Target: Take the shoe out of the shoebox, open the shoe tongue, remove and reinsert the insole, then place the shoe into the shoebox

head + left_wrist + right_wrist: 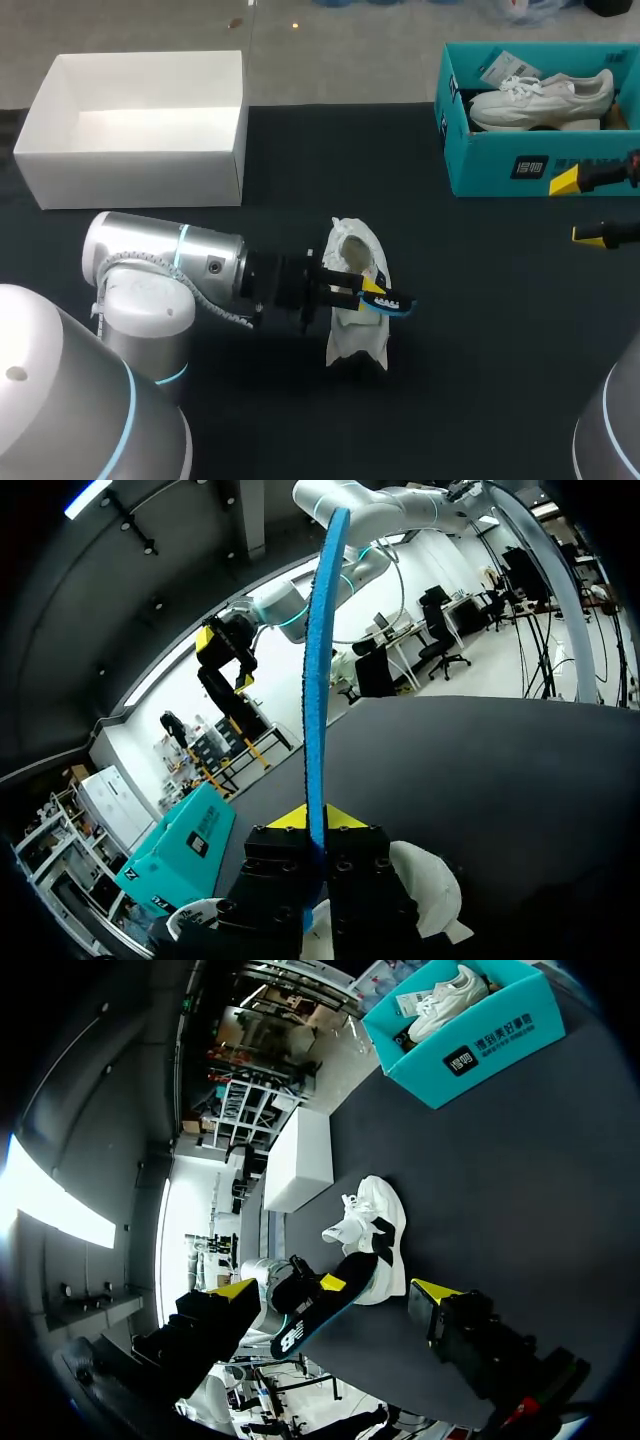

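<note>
A white shoe (352, 330) lies on the black table, opening upward. My left gripper (385, 297) hovers over its middle, shut on a blue-edged insole (392, 304). In the left wrist view the insole (318, 660) stands edge-on, rising from between the gripper (310, 825), with the shoe (432, 880) below. My right gripper (580, 208) is open at the table's right side, in front of the teal shoebox (500, 165). From the right wrist, the shoe (378, 1222) and the held insole (318, 1315) lie ahead of the open right gripper (335, 1295).
The teal shoebox holds a second white shoe (545, 98) and a paper tag. An open white box (140, 165) stands at the back left. My left arm's bulky wrist (170, 265) lies low across the table's left half.
</note>
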Controlling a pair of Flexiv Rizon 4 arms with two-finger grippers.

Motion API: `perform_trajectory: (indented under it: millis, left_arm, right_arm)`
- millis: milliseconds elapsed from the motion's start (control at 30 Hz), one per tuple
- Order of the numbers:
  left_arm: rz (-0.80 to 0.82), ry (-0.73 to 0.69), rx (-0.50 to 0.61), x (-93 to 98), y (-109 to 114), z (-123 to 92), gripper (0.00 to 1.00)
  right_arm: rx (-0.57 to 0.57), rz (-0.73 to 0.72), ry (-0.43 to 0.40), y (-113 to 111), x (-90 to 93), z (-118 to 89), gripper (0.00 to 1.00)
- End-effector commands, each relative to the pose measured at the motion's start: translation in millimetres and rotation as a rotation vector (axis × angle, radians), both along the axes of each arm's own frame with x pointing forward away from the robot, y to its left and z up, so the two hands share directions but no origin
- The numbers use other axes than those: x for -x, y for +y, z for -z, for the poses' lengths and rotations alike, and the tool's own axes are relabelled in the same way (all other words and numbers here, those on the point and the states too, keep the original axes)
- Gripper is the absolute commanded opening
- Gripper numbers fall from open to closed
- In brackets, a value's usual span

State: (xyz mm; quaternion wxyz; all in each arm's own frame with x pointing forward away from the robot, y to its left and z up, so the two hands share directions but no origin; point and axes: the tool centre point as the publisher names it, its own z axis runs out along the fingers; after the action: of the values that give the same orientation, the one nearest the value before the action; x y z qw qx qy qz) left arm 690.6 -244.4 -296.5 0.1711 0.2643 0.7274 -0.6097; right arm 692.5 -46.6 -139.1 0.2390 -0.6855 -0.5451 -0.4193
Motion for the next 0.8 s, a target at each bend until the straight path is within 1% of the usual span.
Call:
perform_trajectory:
  millis: [33,267,433,600,800]
  left_arm:
    - [-0.006,-0.010,0.010,4.6,5.0,-10.2,0.00]
    - [0.006,-0.063,0.056,8.2,4.3,-34.6,0.00]
    - [0.010,-0.072,0.064,9.6,3.9,-38.8,0.00]
    - [0.005,-0.053,0.057,8.2,5.8,-28.6,0.00]
    - [-0.003,-0.021,0.036,1.9,0.7,-5.3,0.00]
  right_arm:
    - [0.001,0.002,0.000,0.3,0.8,0.7,1.00]
    - [0.001,0.002,0.000,0.3,0.8,0.7,1.00]
    - [0.001,0.002,0.000,0.3,0.8,0.7,1.00]
    - [0.001,0.002,0.000,0.3,0.8,0.7,1.00]
    - [0.001,0.002,0.000,0.3,0.8,0.7,1.00]
